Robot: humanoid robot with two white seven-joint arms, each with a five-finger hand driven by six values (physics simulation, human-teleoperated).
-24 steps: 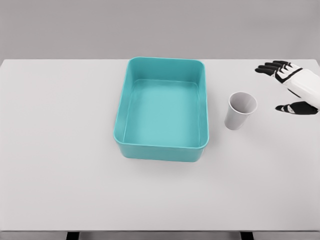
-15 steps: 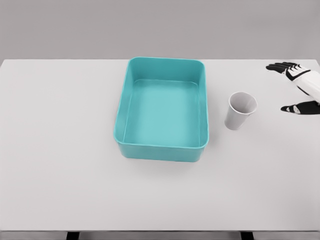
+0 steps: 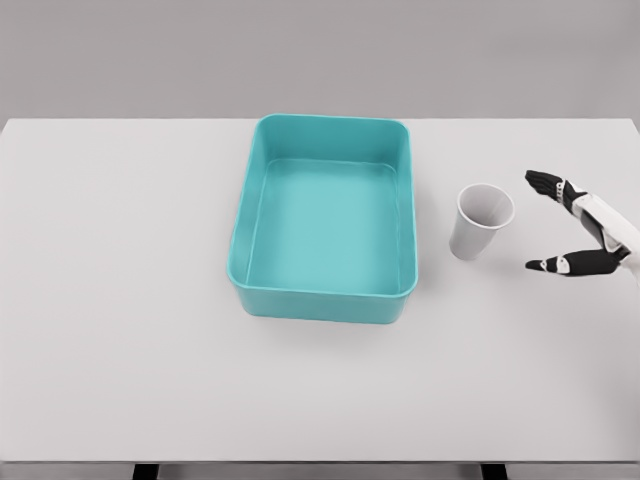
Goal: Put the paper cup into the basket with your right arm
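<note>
Right hand (image 3: 585, 225) is at the far right of my head view, low over the worktop (image 3: 120, 300), fingers and thumb spread wide apart and gripping nothing. The dark fingertips (image 3: 540, 180) point left toward the paper cup (image 3: 480, 222), with the thumb below them, so the opening between the two faces the cup's side. Hand and cup are near each other but clearly apart; I see bare worktop between them. My left arm is not in view.

That paper cup stands upright, or perhaps leaning a little, just right of the teal basket (image 3: 325, 300), close to its right wall but not touching it as far as I can tell. The basket holds nothing.

What worries me from here is the cup tipping. It looks light and tall for its base, so if one fingertip reaches it before the thumb does, I expect it to slide or topple toward the basket wall rather than seat in the grasp. Closing too hard is the other risk: a thin paper wall could buckle and squirt out. Then there is the basket rim, which stands well above the worktop; if I carry the cup across without lifting enough, its base could catch that right wall and be knocked from the fingers. I'd want the cup centred in the opening before closing.
</note>
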